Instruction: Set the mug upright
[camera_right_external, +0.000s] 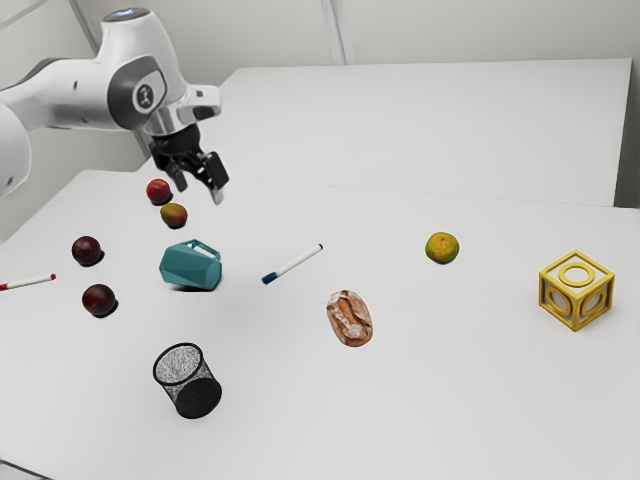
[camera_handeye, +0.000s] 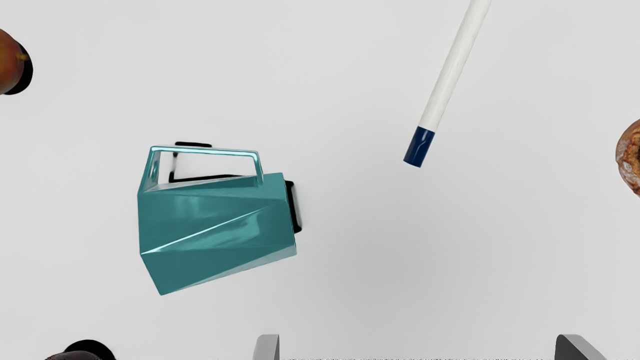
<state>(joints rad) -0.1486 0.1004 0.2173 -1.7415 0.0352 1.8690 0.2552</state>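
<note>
A teal mug (camera_right_external: 190, 268) lies on its side on the smooth, pale table (camera_right_external: 480, 400) as I hold my claw (camera_right_external: 199, 191) above the surface, its two fingers (camera_handeye: 268, 348) spread wide apart. The mug's glossy body is cut into slanting, flat facets with crisp edges, and its thin, squared handle (camera_handeye: 205, 150) forms an open loop on the side away from my fingers in the wrist view.

Beside the mug rests a slim, round pen (camera_right_external: 295, 262) with a white barrel and a dark blue cap, the cap end nearer the mug. A second pen (camera_right_external: 27, 283), white with red at its tip, lies at the exterior view's left edge.

Two dark, rounded plums (camera_right_external: 86, 250) sit near the mug, along with a mottled mango (camera_right_external: 173, 215) and, beyond it, a shiny red apple (camera_right_external: 158, 190). A cup (camera_right_external: 178, 364) of black mesh with a round rim stands out in the exterior view's foreground.

Toward the exterior view's right are an oval loaf (camera_right_external: 349, 318) with a rough brown crust, a dimpled orange (camera_right_external: 442, 248) patched with green, and a yellow cube (camera_right_external: 576, 291), its faces pierced around circular rings.
</note>
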